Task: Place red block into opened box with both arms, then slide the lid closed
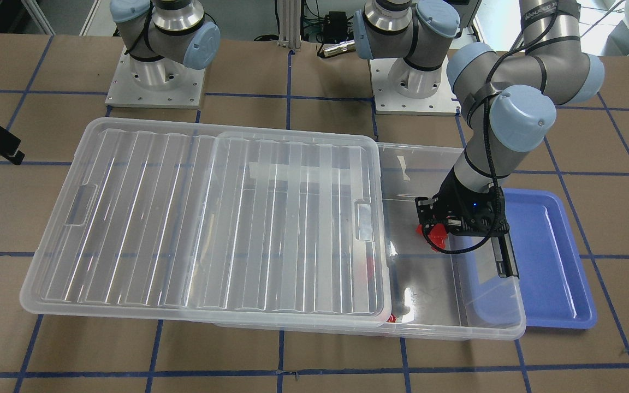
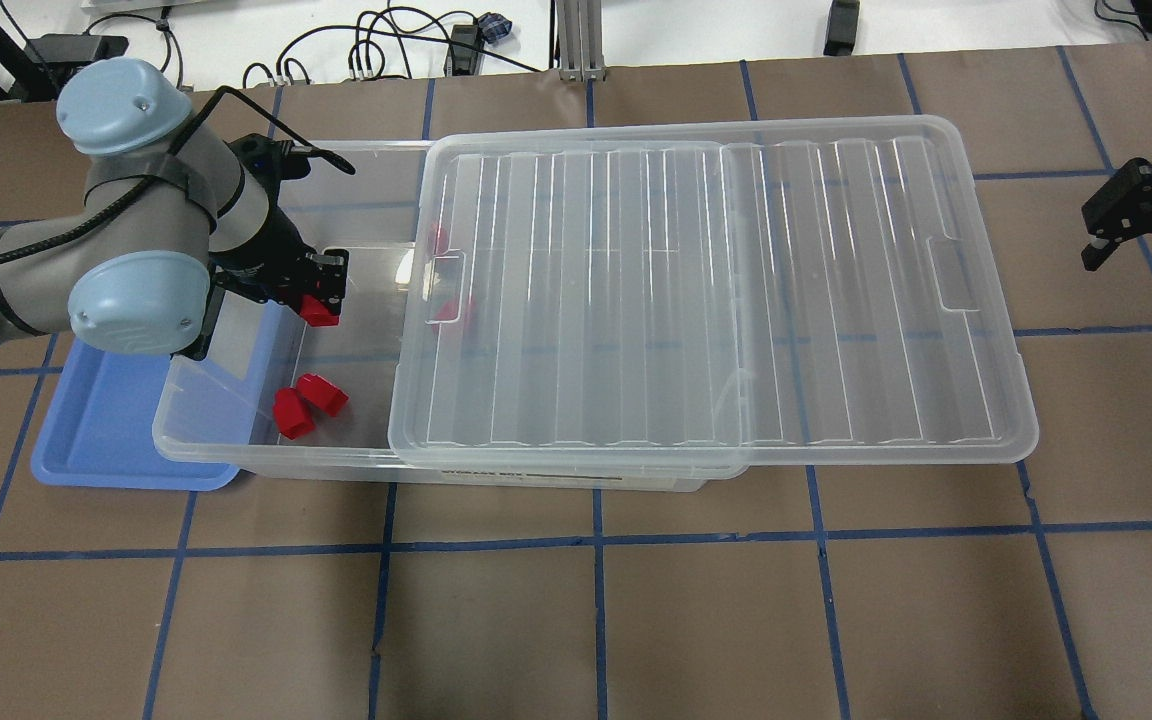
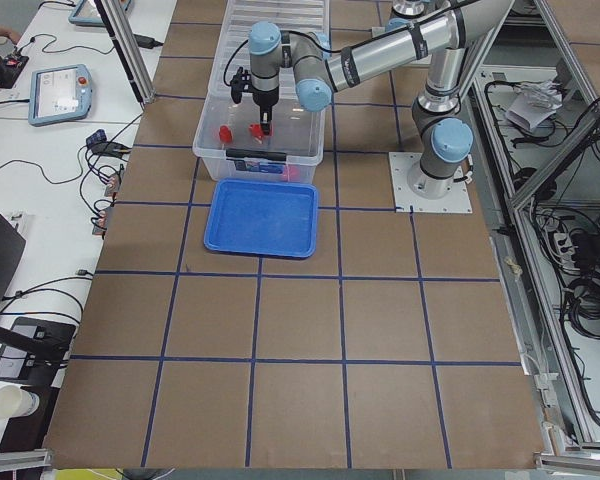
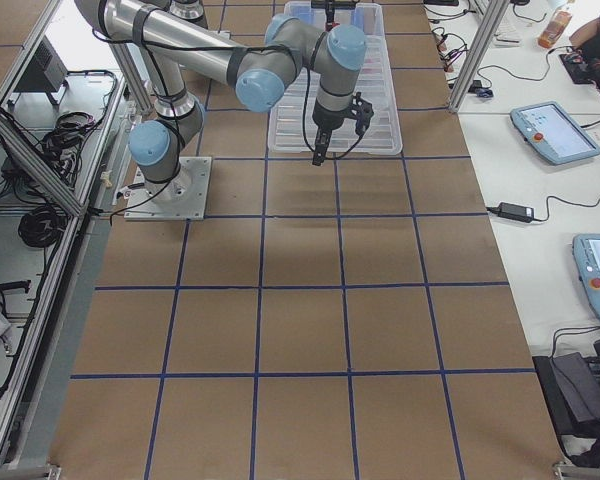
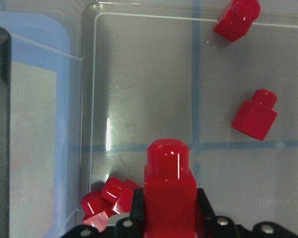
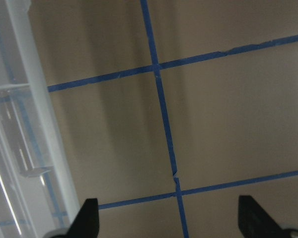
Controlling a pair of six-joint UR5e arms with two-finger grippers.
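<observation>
My left gripper (image 2: 321, 292) is shut on a red block (image 2: 318, 311), held over the uncovered end of the clear box (image 2: 236, 457). In the left wrist view the red block (image 5: 170, 191) stands stub-up between the fingers, above the box floor. Several other red blocks (image 2: 308, 404) lie loose in the box. The ribbed clear lid (image 2: 716, 290) covers most of the box and overhangs it toward my right side. There my right gripper (image 2: 1101, 235) hangs open beside the lid's far end, over bare table, holding nothing; its fingertips (image 6: 89, 214) stand wide apart.
A blue tray (image 2: 96, 430) lies just outside the box's open end, partly under my left arm. A black clip bar (image 1: 503, 256) sits on that end wall. Brown table with blue tape lines (image 2: 596, 530) surrounds the box. Both arm bases (image 1: 156, 82) stand behind it.
</observation>
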